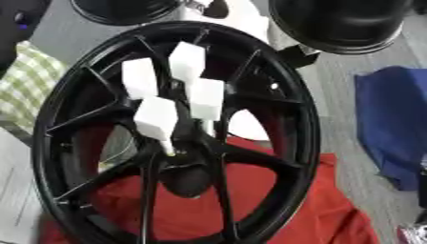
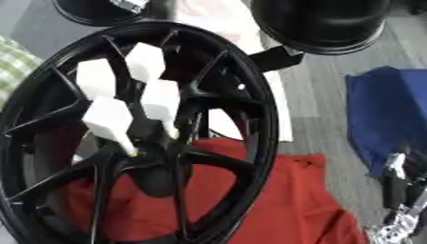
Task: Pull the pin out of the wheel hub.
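At the centre of the black wheel hub (image 1: 179, 133) — lying on a red cloth (image 1: 275, 209) — four white pins (image 1: 156, 119) stand clustered. The right hand (image 2: 399, 200) shows at the lower right edge; finger state cannot be determined.

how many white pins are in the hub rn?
4, clustered at the wheel hub: upper left pin, top pin, right pin, lowest pin nearest the centre bore. More could be hidden behind these.
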`<action>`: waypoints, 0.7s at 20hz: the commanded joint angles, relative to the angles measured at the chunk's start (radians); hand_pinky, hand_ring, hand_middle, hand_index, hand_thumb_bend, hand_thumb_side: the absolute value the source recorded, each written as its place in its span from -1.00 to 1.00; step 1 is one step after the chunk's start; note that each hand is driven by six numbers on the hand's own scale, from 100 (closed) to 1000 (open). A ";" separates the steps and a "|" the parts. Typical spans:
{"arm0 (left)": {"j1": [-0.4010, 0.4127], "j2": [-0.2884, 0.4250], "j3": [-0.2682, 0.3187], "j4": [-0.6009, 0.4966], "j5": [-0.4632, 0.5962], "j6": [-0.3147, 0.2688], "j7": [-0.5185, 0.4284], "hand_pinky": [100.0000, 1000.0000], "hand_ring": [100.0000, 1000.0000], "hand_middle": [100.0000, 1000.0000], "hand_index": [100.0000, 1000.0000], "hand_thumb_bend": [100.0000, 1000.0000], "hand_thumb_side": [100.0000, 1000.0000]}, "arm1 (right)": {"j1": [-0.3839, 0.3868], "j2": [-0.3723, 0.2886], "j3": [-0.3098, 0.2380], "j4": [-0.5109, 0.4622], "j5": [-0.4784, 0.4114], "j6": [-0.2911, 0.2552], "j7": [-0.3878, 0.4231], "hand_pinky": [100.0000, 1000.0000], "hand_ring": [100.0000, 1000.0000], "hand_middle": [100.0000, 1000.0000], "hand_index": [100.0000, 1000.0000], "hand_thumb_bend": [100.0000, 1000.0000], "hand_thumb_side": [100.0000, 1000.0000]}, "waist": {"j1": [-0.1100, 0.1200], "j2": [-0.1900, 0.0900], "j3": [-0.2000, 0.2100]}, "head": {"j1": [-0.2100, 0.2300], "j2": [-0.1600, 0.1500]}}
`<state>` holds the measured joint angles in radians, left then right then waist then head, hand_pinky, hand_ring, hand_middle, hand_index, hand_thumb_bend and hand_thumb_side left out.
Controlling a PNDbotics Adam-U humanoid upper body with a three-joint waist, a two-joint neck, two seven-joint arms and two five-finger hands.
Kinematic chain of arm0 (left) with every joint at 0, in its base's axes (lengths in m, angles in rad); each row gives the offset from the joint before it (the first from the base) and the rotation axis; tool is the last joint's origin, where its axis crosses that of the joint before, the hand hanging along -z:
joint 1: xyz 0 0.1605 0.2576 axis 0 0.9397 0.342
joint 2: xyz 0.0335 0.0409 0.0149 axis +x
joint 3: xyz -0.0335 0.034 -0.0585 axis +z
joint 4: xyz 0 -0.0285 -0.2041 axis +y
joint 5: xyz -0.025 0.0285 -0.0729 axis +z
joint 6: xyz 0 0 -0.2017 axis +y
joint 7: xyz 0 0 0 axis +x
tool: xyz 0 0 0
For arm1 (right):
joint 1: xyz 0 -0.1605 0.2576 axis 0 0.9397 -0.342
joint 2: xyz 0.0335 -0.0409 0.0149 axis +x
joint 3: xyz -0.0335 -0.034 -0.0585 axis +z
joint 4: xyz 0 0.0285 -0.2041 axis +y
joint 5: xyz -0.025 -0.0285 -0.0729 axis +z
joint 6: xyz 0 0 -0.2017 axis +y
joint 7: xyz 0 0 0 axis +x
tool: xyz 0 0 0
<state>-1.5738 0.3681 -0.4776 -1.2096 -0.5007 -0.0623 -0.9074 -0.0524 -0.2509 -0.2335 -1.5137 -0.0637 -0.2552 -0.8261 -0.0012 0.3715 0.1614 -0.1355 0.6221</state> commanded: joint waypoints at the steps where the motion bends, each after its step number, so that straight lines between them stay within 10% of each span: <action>1: -0.032 0.005 0.005 0.000 0.007 0.008 0.000 0.57 0.41 0.42 0.72 -0.14 0.28 | -0.001 -0.017 -0.005 -0.019 0.002 0.001 -0.002 -0.02 0.30 0.17 0.45 -0.48 0.11 | -0.001 -0.020 -0.002 | 0.002 -0.011; 14: -0.020 0.005 -0.025 0.003 0.057 0.029 0.000 0.60 0.46 0.47 0.73 -0.18 0.50 | -0.002 -0.025 -0.003 -0.014 -0.005 -0.001 -0.001 -0.02 0.30 0.17 0.46 -0.48 0.11 | 0.004 -0.025 -0.002 | 0.000 0.014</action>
<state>-1.5754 0.3374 -0.5143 -1.1910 -0.4607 -0.0315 -0.9082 -0.0526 -0.2513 -0.2329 -1.5136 -0.0648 -0.2546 -0.8263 0.0047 0.3712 0.1603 -0.1321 0.6320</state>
